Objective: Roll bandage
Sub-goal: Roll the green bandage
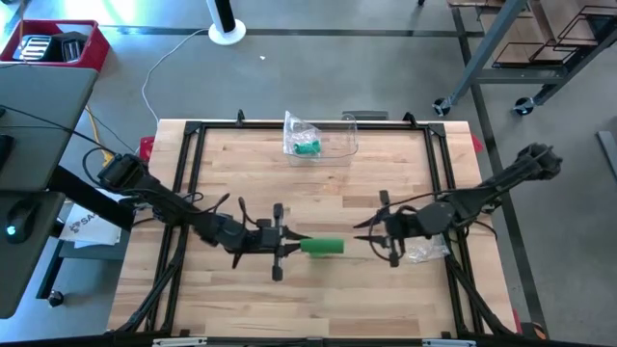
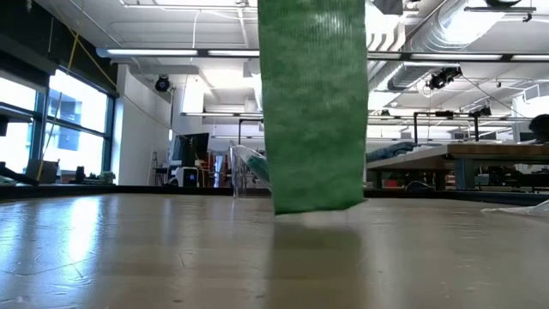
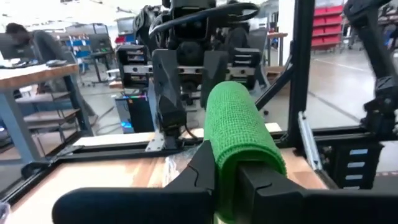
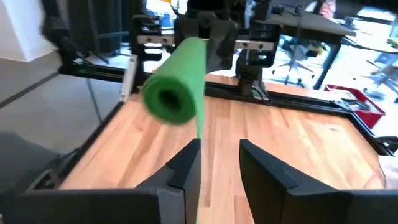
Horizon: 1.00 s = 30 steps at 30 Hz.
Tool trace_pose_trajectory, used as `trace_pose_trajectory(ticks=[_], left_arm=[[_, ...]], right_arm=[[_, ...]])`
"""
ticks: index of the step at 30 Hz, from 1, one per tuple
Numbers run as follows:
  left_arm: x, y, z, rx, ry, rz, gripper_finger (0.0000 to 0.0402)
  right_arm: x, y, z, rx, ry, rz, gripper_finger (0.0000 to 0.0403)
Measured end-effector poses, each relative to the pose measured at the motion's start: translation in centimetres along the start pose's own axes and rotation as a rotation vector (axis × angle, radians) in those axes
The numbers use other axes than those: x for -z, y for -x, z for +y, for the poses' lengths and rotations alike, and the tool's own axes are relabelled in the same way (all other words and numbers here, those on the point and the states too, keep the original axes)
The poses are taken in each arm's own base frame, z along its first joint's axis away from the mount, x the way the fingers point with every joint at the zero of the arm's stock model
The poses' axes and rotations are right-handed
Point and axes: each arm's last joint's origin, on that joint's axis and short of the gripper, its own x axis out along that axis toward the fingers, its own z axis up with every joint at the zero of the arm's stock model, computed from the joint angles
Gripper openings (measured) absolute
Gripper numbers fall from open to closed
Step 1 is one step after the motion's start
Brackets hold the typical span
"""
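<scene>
A green bandage roll (image 1: pixel 323 247) is held level above the table's middle by my left gripper (image 1: pixel 281 241), which is shut on it. The roll shows in the left wrist view (image 3: pixel 239 124) and end-on in the right wrist view (image 4: pixel 174 84). A loose tail (image 2: pixel 313 112) hangs from the roll, its lower end just above the tabletop. My right gripper (image 1: pixel 378 231) is open just right of the roll's free end. The tail's edge (image 4: pixel 198 162) runs down between its fingers. My left gripper pinches the roll's left end (image 3: pixel 233 158) between its two fingers. The fingers come level from the table's left and lie along the roll. The roll sticks out level toward the right arm, clear of the table. My right gripper's fingers stand on either side of the tail's edge; whether one touches it I cannot tell.
A clear plastic box (image 1: pixel 323 137) with another green roll stands at the far middle. A crumpled clear wrapper (image 1: pixel 426 253) lies by the right arm. Black frame rails (image 1: pixel 188 173) border the wooden table.
</scene>
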Motion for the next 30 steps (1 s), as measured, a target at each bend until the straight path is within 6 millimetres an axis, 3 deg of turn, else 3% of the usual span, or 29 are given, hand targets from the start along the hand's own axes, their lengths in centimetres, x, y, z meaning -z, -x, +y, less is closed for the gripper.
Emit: trace_pose_trajectory(ticks=[6,11,16,20,30], left_arm=[[-0.8,0.8,-1.0,0.021,0.022,-0.040,0.0019],[0.8,0.7,-0.4,-0.143,-0.071,0.117,0.0019],[3.1,0.4,1.8,-0.338,-0.148,0.319,0.0023],[4.9,0.2,4.2,-0.427,-0.144,0.432,0.0026],[10.1,2.1,9.4,-0.505,-0.057,0.431,0.0028]], right_arm=[[-0.3,1.1,1.4,-0.158,-0.022,-0.019,0.0094],[0.7,-0.8,2.5,-0.197,-0.093,0.016,0.0094],[3.5,-4.0,3.2,-0.163,-0.105,0.150,0.0099],[5.7,-6.5,2.9,-0.158,-0.105,0.227,0.0125],[11.4,-11.9,0.4,-0.213,0.015,0.364,0.0215]])
